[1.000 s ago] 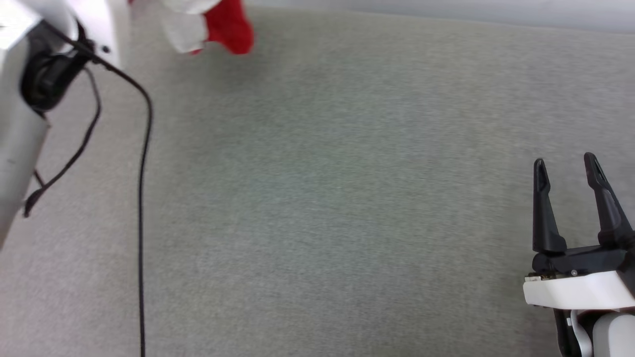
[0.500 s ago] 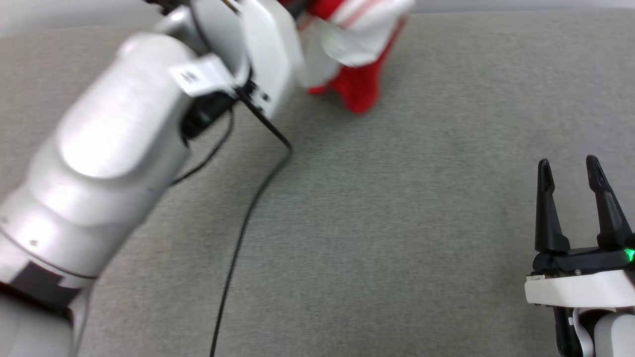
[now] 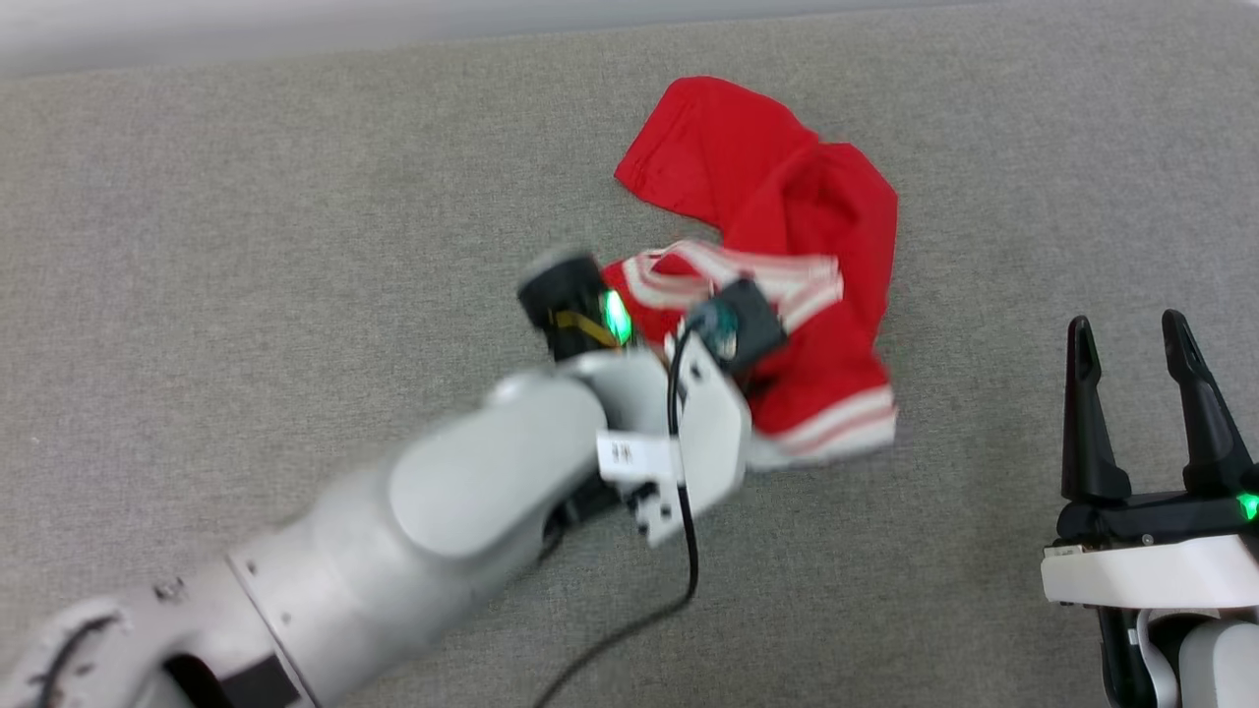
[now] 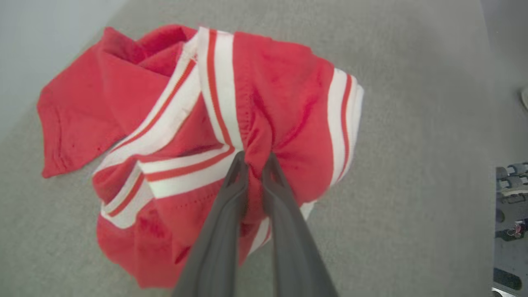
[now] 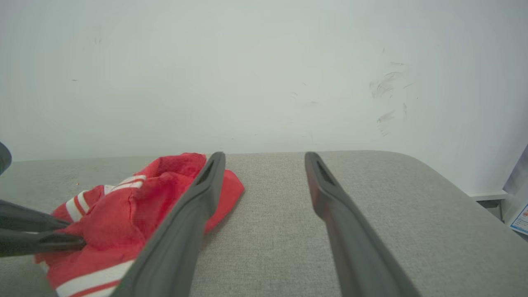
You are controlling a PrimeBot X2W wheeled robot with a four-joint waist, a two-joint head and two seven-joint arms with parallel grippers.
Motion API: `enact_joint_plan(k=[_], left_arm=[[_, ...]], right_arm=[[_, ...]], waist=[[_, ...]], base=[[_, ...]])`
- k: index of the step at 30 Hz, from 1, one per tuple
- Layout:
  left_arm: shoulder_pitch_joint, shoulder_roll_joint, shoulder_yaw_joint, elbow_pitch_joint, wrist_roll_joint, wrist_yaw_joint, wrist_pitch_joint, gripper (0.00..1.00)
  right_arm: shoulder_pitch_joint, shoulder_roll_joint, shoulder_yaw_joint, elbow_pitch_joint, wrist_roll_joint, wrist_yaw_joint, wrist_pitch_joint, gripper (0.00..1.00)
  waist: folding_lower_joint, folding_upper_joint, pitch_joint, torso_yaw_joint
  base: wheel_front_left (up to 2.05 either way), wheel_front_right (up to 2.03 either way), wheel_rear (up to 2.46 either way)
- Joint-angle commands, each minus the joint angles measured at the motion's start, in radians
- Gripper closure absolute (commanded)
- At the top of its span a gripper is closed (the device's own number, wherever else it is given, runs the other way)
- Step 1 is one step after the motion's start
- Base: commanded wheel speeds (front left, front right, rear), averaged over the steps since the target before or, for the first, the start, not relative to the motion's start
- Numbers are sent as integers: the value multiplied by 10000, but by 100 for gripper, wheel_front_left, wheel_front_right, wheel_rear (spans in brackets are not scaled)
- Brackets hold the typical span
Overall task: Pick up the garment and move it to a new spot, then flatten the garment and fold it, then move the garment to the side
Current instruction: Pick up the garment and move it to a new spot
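Head view: garment (image 3: pixel 787 197) is in a crumpled heap on the grey surface (image 3: pixel 295 246), about 1 o'clock from the middle of the frame. The left arm (image 3: pixel 472 492) reaches in from 8 o'clock and its wrist sits right over the near edge of the heap. The right gripper (image 3: pixel 1124 322) is parked down at 4 o'clock, well apart from the cloth, with its fingers spread and nothing between them.

Left wrist view: the left gripper (image 4: pixel 255 159) is nearly closed, pinching a fold of red knit just beside a white-and-red striped band. The cloth puckers into the pinch. A loose red flap trails off toward 9 o'clock, and the rest looks bunched up and resting on the surface.

Right wrist view: its own two fingers stand wide, with the heap off at 8 o'clock. The left gripper's fingers come in from 9 o'clock, clamped on the cloth. There's a plain pale wall (image 5: pixel 247 62) behind.

My read is that we're at the tail end of step one, setting it down in the new spot. Next I'd guess it lets go, then both grippers hunt for hems or shoulders to spread it out. It's soft, floppy jersey with ribbed trim, and the woven surface looks grippy, so it'll probably drag and wrinkle rather than slide flat.
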Motion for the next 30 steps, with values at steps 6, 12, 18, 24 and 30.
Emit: enact_joint_plan(k=[6, 12, 18, 24, 30], left_arm=[[1178, -350, -478, 504, -444, -3, -46, 100], [1673, -586, -527, 898, -411, -5, -641, 57], [1502, -870, 65, 1033, 24, 582, -2627, 0], [1617, -757, 599, 706, 490, 1522, -4193, 0], [2098, -294, 1560, 222, 596, 2677, -5174, 0]], right_arm=[[96, 25, 1, 62, -45, -7, -21, 0], [222, 24, 1, 125, -102, -7, -21, 0], [480, 22, 25, 253, -154, -7, -21, 0], [705, 22, 32, 333, -199, -7, -21, 0], [932, 21, 50, 436, -211, -7, -21, 0]], waist=[[0, -1, -94, 27], [0, -1, -255, 111], [0, -1, -780, 314], [0, -1, -1247, 625], [0, -1, -1662, 959]], base=[[0, 0, 0], [0, 0, 0], [0, 0, 0], [0, 0, 0], [0, 0, 0]])
